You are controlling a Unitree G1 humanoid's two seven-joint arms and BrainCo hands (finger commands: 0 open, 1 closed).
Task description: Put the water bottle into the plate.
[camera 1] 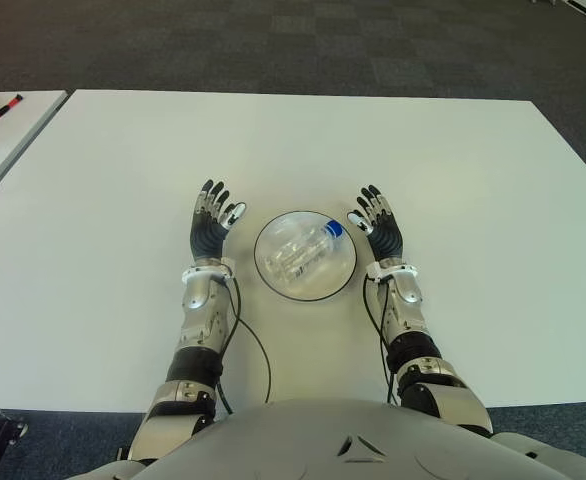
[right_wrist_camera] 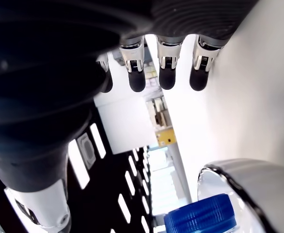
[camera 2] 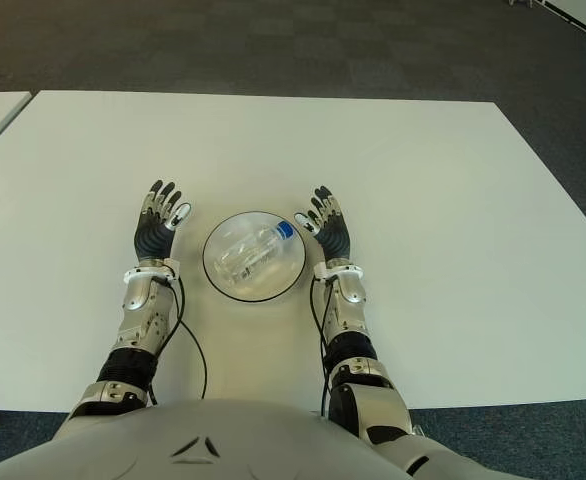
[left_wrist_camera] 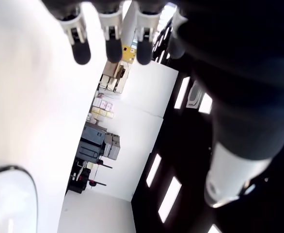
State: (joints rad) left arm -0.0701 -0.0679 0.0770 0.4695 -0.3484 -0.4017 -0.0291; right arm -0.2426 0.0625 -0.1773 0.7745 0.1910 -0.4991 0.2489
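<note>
A clear water bottle (camera 1: 305,251) with a blue cap (camera 1: 334,229) lies on its side inside the round white plate (camera 1: 275,281) near the table's front middle. My left hand (camera 1: 212,222) shows just left of the plate, palm facing inward, fingers spread and holding nothing. On the plate's right side my right hand (camera 1: 379,225) shows the same way, fingers straight and empty. The right wrist view catches the blue cap (right_wrist_camera: 200,215) and the plate's rim (right_wrist_camera: 239,174) close to that hand. A bit of the plate's rim (left_wrist_camera: 28,177) appears in the left wrist view.
The white table (camera 1: 303,140) stretches wide behind and beside the plate. A second white table (camera 1: 3,120) at the far left carries a red marker (camera 1: 9,104) and small items. Dark carpet (camera 1: 303,40) lies beyond.
</note>
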